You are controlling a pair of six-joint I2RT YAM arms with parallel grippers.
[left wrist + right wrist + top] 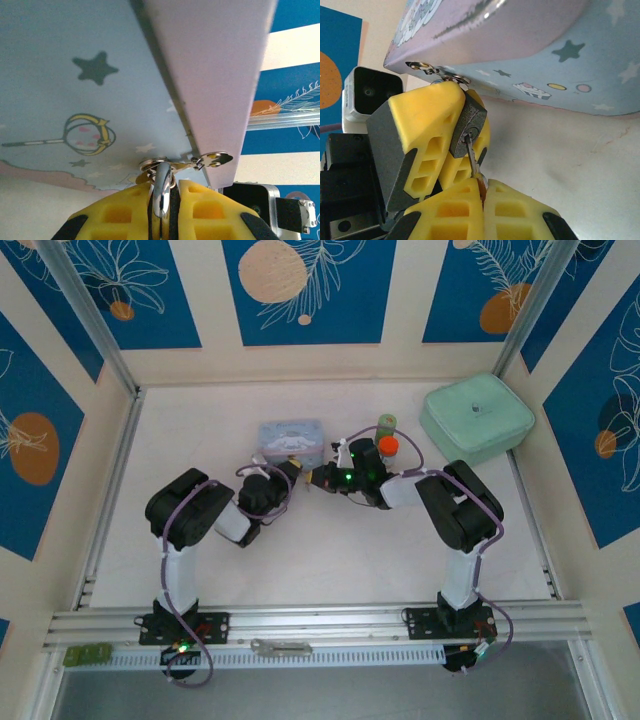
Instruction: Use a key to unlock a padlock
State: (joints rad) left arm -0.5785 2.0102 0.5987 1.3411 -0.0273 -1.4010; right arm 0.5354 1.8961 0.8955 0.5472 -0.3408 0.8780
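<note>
Item: small dark-grey boxy metal padlock [470, 116], held off the bench [580, 165] just beside the corner of the pale blue star-printed tin [560, 65].

Left tool [162, 192]: narrow, its yellow fingers clamped on the padlock. The thin silver shackle [161, 175] stands up between them in the left wrist view.

Right tool [482, 192]: narrow, pinching the head of the thin silvery metal key [472, 154].

Governing relation: the padlock lies directly ahead of the right tool. The key's long axis runs straight out from that tool's fingertips, and its tip sits in the round keyway on the padlock face turned towards it. How deep it sits cannot be determined.

Assessment: the next move probably calls for a twist about the key's axis by the right arm, with the left arm as brace.

Condition: body matt, keyway dark.
</note>
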